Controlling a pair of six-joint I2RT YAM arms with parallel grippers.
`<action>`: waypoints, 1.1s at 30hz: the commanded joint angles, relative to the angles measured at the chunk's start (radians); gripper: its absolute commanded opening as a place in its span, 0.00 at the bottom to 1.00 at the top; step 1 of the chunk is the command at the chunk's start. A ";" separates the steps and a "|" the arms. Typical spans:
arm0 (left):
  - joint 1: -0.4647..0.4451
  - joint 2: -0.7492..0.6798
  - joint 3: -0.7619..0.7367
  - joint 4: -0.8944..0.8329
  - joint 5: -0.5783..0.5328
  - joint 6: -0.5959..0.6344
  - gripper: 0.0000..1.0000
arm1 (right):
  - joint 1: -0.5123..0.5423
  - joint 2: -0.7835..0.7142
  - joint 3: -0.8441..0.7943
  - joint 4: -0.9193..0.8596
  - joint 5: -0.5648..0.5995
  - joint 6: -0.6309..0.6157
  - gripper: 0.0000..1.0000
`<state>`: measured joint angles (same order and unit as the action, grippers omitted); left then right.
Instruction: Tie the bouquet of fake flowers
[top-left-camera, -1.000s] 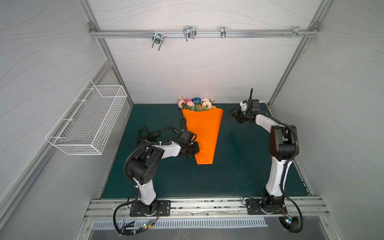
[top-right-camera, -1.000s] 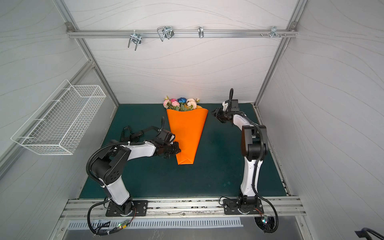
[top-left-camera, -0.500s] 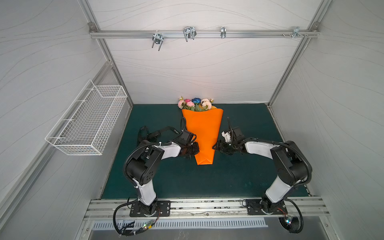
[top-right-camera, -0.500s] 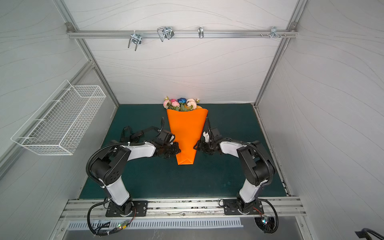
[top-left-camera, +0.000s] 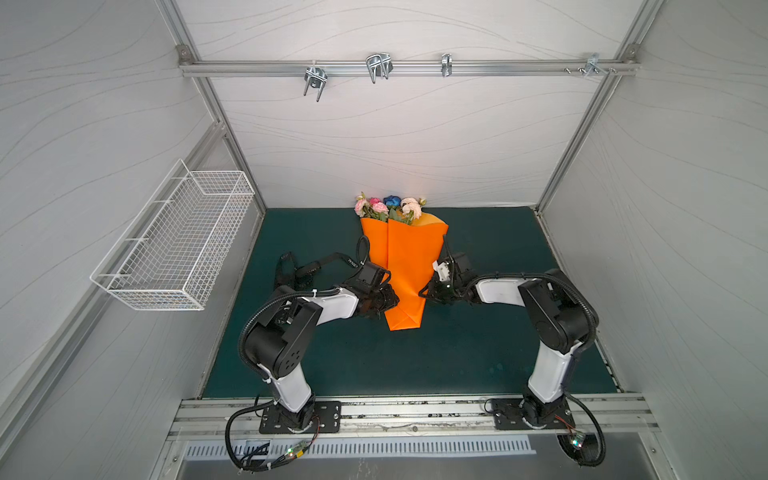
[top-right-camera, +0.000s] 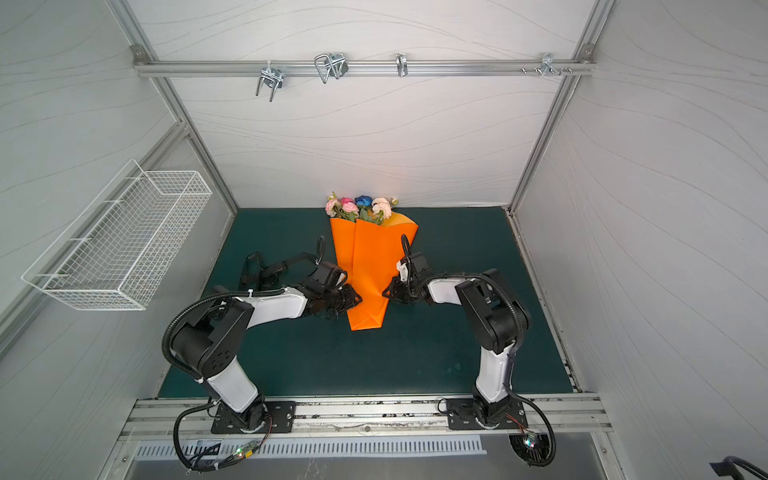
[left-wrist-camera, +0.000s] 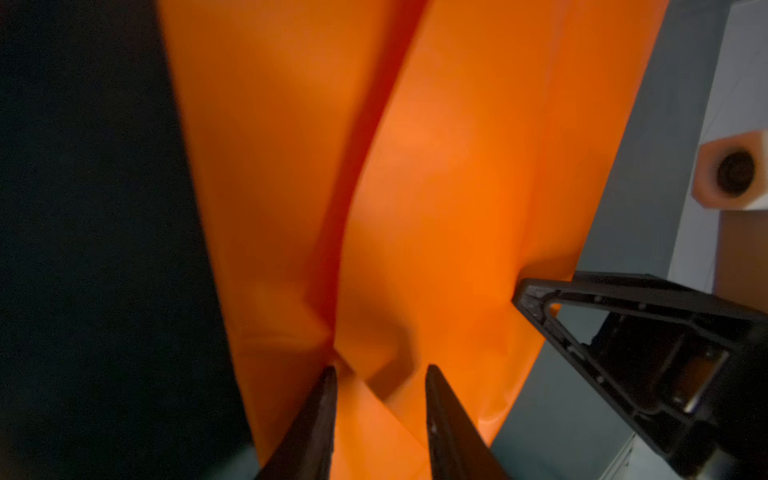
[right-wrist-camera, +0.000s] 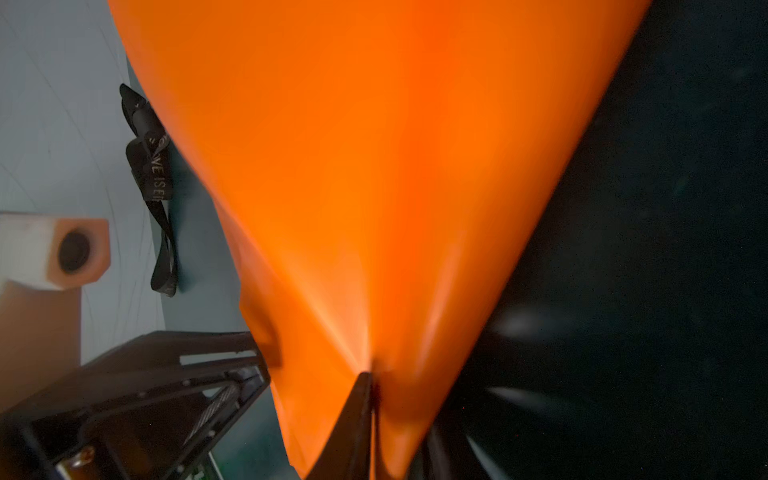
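The bouquet of fake flowers (top-left-camera: 388, 207) (top-right-camera: 360, 206) lies on the green mat with its pink, peach and blue heads towards the back wall. Its stems are hidden inside an orange paper cone (top-left-camera: 409, 266) (top-right-camera: 372, 266) (left-wrist-camera: 457, 166) (right-wrist-camera: 374, 166). At the cone's lower left edge, my left gripper (top-left-camera: 392, 300) (top-right-camera: 355, 300) (left-wrist-camera: 380, 370) is open, its two tips spread over the paper. My right gripper (top-left-camera: 424, 291) (top-right-camera: 386, 292) (right-wrist-camera: 372, 382) is at the lower right edge, closing on a pinch of the orange paper.
A black printed ribbon (top-left-camera: 307, 268) (top-right-camera: 270, 270) (right-wrist-camera: 151, 174) lies crumpled on the mat (top-left-camera: 478, 340) left of the cone, behind the left arm. A white wire basket (top-left-camera: 174, 245) hangs on the left wall. A rail with metal hooks (top-left-camera: 378, 68) crosses the back wall.
My right arm swung from the back right corner down to the cone's right edge and is closing on the paper. My left gripper opened. The cone's left flap now shows as a separate fold.
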<state>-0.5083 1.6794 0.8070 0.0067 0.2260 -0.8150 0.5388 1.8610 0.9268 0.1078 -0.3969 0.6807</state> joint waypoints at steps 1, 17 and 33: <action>0.053 -0.087 -0.014 -0.104 -0.116 -0.014 0.57 | 0.013 0.039 -0.003 -0.049 0.046 0.018 0.21; 0.264 0.052 0.331 -0.187 -0.024 0.224 0.74 | 0.054 0.029 0.036 -0.103 0.066 -0.040 0.29; 0.261 0.258 0.483 -0.244 0.149 0.330 0.99 | 0.065 0.059 0.100 -0.194 0.089 -0.105 0.31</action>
<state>-0.2485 1.9087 1.2545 -0.2424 0.3126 -0.5236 0.5953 1.8774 1.0180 -0.0113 -0.3325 0.5983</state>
